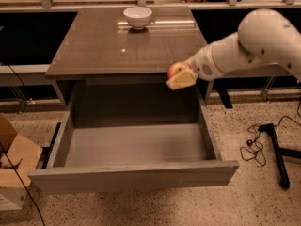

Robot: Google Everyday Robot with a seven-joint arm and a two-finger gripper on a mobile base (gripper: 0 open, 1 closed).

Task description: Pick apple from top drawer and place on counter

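My gripper (180, 76) is shut on the apple (175, 70), a small red fruit showing above the tan finger pad. It holds the apple in the air at the front right edge of the counter (127, 46), above the back right of the open top drawer (134, 147). The drawer's grey interior holds nothing. My white arm (244, 46) reaches in from the right.
A white bowl (138, 17) stands at the back middle of the counter. A cardboard box (14, 164) sits on the floor at the left. A black stand leg and cable (270, 145) lie on the floor at the right. A pale ledge with dark panels runs behind.
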